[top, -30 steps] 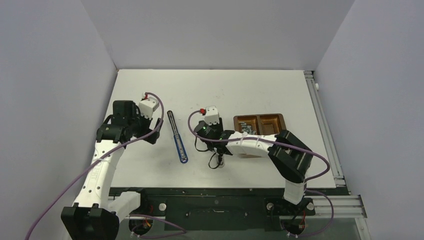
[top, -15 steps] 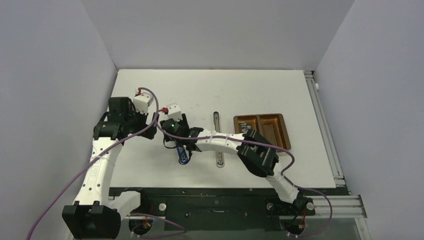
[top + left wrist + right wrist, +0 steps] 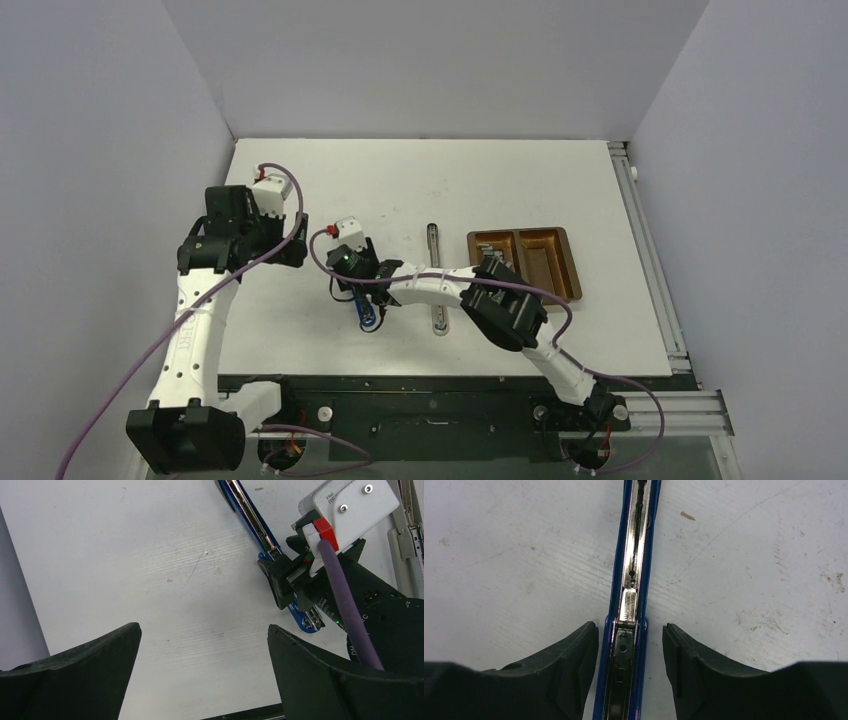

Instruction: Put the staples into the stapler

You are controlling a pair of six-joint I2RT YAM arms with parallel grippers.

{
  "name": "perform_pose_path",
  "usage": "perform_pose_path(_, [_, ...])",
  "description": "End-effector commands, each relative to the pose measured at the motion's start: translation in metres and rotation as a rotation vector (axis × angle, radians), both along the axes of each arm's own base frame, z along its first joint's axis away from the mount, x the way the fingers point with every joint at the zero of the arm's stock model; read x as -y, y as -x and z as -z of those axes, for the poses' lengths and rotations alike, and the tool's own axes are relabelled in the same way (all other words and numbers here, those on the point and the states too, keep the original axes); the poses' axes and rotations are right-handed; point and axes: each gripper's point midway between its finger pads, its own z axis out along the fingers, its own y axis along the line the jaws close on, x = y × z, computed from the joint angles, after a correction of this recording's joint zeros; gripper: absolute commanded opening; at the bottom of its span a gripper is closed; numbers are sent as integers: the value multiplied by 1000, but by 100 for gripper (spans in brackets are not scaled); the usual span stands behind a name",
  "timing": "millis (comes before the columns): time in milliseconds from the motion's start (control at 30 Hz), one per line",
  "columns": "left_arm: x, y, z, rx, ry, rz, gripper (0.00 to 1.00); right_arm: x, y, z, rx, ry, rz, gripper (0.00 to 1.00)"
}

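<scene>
The blue stapler base (image 3: 368, 318) lies opened flat on the white table, its metal channel facing up (image 3: 634, 555) with a silver spring (image 3: 629, 604) in it. My right gripper (image 3: 367, 303) hangs over its middle, open, one finger on each side (image 3: 630, 645), touching nothing. A long silver stapler part (image 3: 435, 285) lies to the right. The staples (image 3: 486, 254) sit in the brown tray's left compartment, mostly hidden by my right arm. My left gripper (image 3: 292, 252) is open and empty over bare table (image 3: 204, 640), left of the stapler (image 3: 250, 517).
The brown two-compartment tray (image 3: 548, 240) stands at the right of the table. My right arm stretches leftward across the table's middle, over the silver part. Its wrist camera (image 3: 345, 510) and purple cable show in the left wrist view. Grey walls stand on three sides.
My right arm swung left from the silver part to the blue stapler base, jaws now straddling it. My left gripper pulled back to the left, away from the stapler.
</scene>
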Motion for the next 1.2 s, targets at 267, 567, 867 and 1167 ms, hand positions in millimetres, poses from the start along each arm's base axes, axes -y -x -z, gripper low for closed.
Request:
perform_pose_path(267, [-10, -9, -16, 48, 1, -71, 96, 13, 1, 10, -6, -27, 41, 27])
perform_pose_path(567, [-8, -6, -13, 38, 2, -50, 96, 69, 14, 11, -23, -84, 204, 18])
perform_pose_path(867, [-5, 0, -13, 31, 3, -26, 96, 91, 28, 8, -11, -146, 302, 19])
perform_pose_path(1167, [-2, 11, -16, 31, 2, 4, 96, 89, 29, 4, -19, -129, 342, 33])
